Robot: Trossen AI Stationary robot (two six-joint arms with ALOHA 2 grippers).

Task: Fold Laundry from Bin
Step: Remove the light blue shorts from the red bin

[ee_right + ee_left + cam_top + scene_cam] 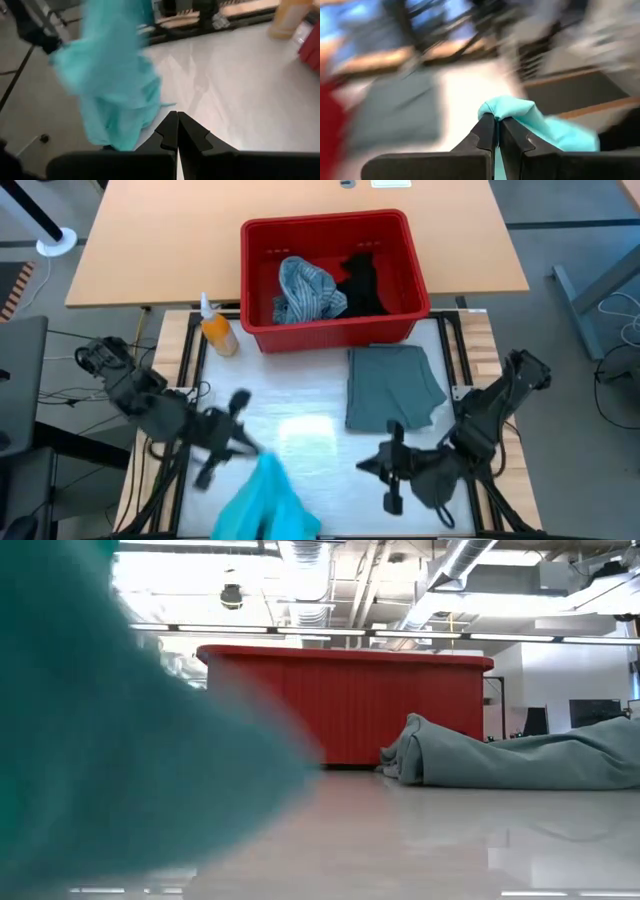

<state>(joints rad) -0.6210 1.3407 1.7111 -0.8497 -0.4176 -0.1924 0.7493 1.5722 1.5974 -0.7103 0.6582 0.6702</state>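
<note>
- An orange bottle (216, 330) stood at the bin's (334, 333) left front corner, just beside its wall, on the table (300, 390).
- The bin sat at the table's far edge, its long axis running left to right; inside lay a striped shirt (305, 288) on the left and a black garment (362, 284) on the right, touching each other.
- A grey-green garment (393, 385), folded into a rough rectangle, lay flat just in front of the bin's right half, its long axis running from the bin toward the near edge.
- The turquoise garment (266, 502) hung in a bunch near the table's front edge, left of centre, filling the left of the low view and hiding the bin's lower left part there.
- The left gripper (496, 122) was clamped on the turquoise garment's upper fold.
- The right gripper (177, 120) hovered over bare table at front right, fingers together and holding nothing, near the turquoise garment but apart from it.
</note>
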